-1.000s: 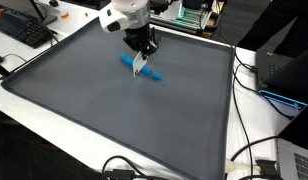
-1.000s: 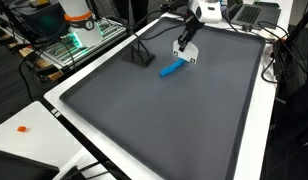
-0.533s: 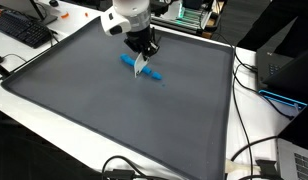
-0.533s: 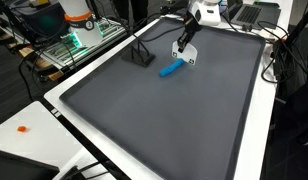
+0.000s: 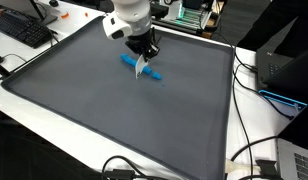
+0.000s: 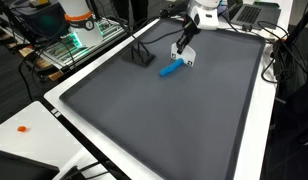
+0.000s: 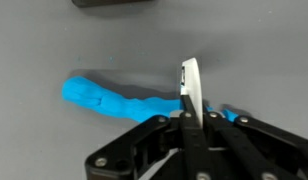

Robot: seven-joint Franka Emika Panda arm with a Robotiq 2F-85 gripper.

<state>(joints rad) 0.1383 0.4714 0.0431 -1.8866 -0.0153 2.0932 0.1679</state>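
My gripper (image 5: 145,58) is shut on a thin white flat piece (image 7: 190,80), held upright on edge between the fingers. It hangs just over a long blue lumpy object (image 7: 104,98) that lies flat on the grey mat (image 5: 84,100). In both exterior views the gripper (image 6: 183,48) points down at the far part of the mat, with the white piece (image 6: 189,58) at its tip. The blue object (image 6: 171,70) (image 5: 129,63) lies right under and beside it. In the wrist view the gripper (image 7: 191,112) hides the blue object's right part.
A small black base with thin upright prongs sits on the mat near the blue object; its edge shows in the wrist view (image 7: 114,3). A keyboard (image 5: 24,30), cables (image 5: 256,160) and a laptop (image 5: 284,75) lie around the white table edge.
The gripper has shifted very slightly with the white piece in it. The blue object has not moved.
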